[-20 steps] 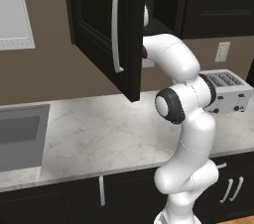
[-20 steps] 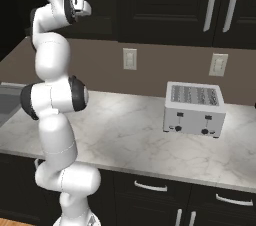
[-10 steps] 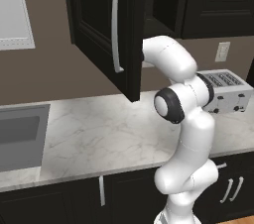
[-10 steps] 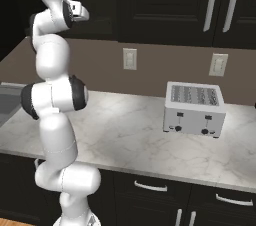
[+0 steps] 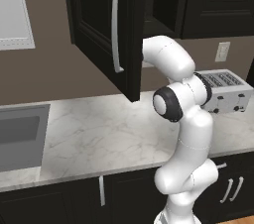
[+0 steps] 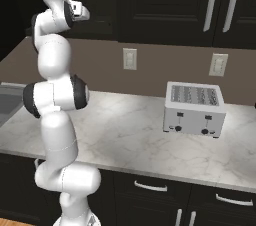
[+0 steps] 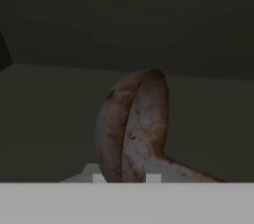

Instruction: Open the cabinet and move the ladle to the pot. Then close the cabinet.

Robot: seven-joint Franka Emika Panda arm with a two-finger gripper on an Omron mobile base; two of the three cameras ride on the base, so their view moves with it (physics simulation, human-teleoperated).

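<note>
The cabinet (image 5: 106,29) hangs on the wall above the bench (image 5: 99,139), and its wide door stands swung out toward the room, the long silver bar handle (image 5: 116,22) facing the left base camera. The white arm (image 5: 181,119) rises from in front of the bench and bends back up into the open cabinet, its wrist passing behind the door's edge.

Inside the cabinet, the hand view shows the ladle (image 7: 136,129) lying on the dim shelf (image 7: 44,119), its round brownish, mottled bowl tipped on edge and very close to the camera. The tool (image 7: 126,178) sits right at the ladle's base, with its two pale tips drawn narrow on either side of the lower part of the bowl. They seem to be touching it, though the light is too poor to tell if the grip is firm.

To the right of the cabinet, a silver toaster (image 6: 195,109) stands on the bench against the brown wall, below two pale wall outlets (image 6: 130,59). To the cabinet's left, a grey sink (image 5: 20,136) is set into the bench.
</note>
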